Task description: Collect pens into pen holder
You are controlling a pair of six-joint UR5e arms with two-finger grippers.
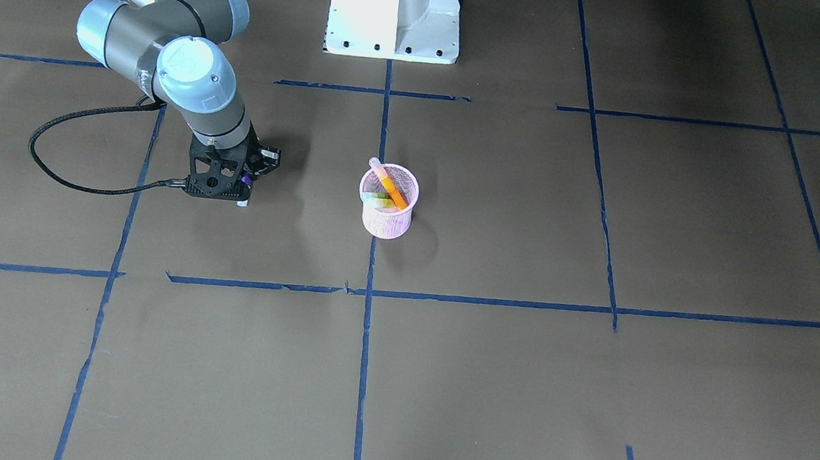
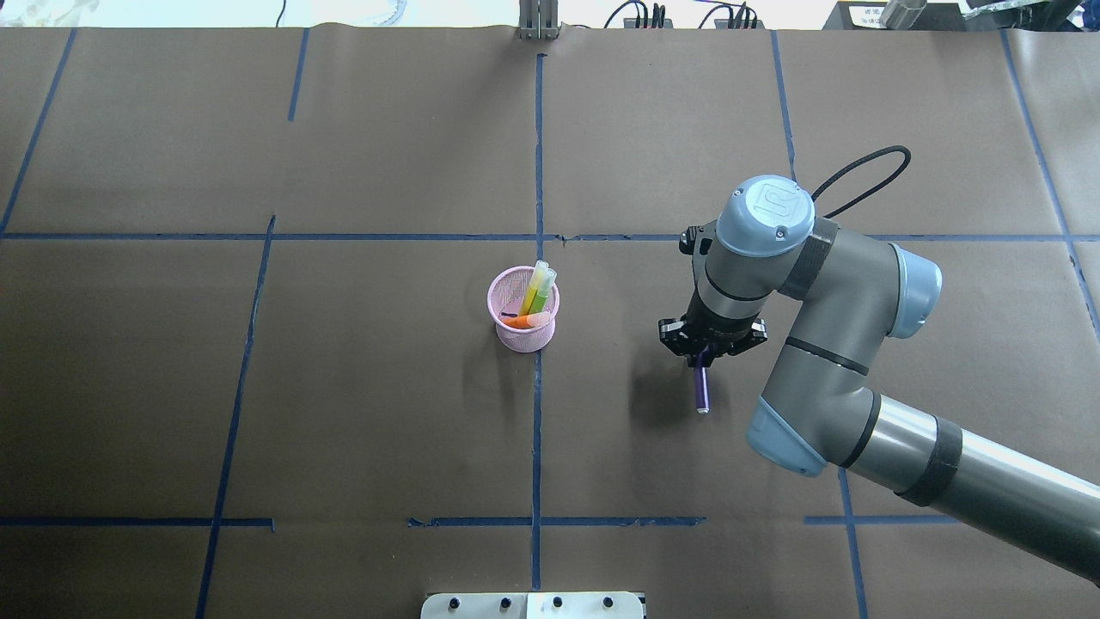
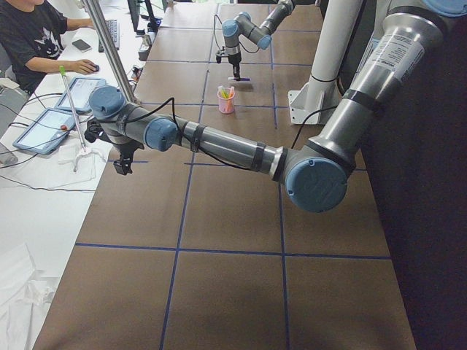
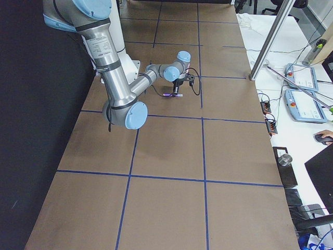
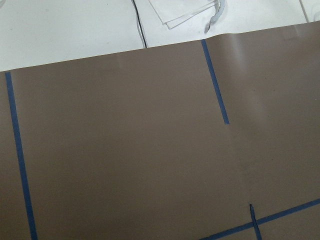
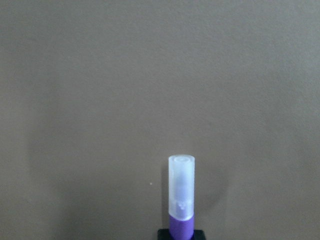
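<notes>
Right, front-facing: right gripper [image 1: 232,185] clamped on the purple pen [image 1: 244,180], well apart from the pen holder [image 1: 387,218], orange pen [image 1: 395,186] inside it. Overhead: green pen [image 2: 539,291] in the holder too. Left side view: left gripper [image 3: 122,164] far from the holder, finger spread impossible to tell.

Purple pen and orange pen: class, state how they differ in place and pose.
The slim purple pen is in the right gripper, outside the round pink wire-mesh cup; the slim orange pen is inside it. The purple pen lies roughly level; the orange pen leans. Both have whitish caps.
</notes>
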